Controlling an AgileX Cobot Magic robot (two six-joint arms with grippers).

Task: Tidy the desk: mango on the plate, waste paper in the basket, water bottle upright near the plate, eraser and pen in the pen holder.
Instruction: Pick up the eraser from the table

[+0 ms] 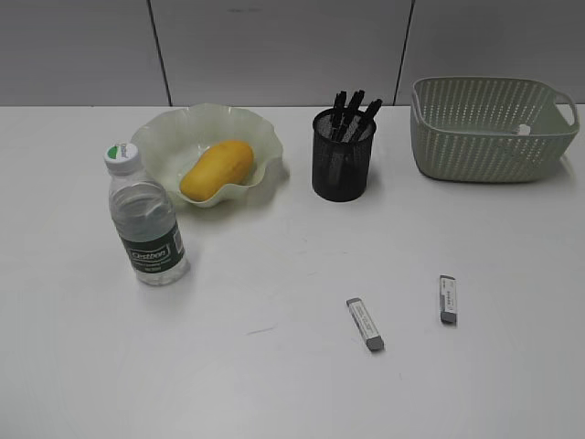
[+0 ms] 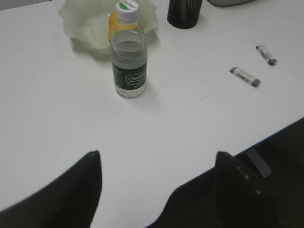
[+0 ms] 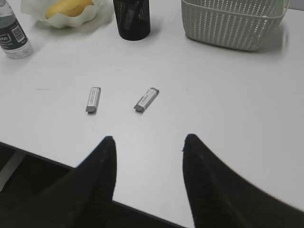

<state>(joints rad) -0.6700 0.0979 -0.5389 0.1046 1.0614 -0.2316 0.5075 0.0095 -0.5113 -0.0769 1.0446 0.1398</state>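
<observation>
- Two erasers lay loose on the desk in the exterior view: one eraser in front of the pen holder, well apart from it, and a second eraser just to the right of the first. One mango already sat in the one plate, left of the pen holder. One water bottle stood upright near the plate, in front of it and to its left. Several black pens stood in the pen holder; I could not count them exactly. One basket sat to the right of the pen holder, with a small white scrap inside that may have been the waste paper. No arm showed in this view.
- One left hand showed in the left wrist view, its fingers spread wide and holding nothing, hovering near the desk edge, well short of the water bottle.
- One right hand showed in the right wrist view, likewise released and empty, with both erasers lying just beyond its fingertips and the pen holder farther back.
- One step seemed left: erasers into the pen holder. The next move probably called for the right hand to descend over the nearer eraser, close across its narrow width, and lift it to the pen holder.
</observation>
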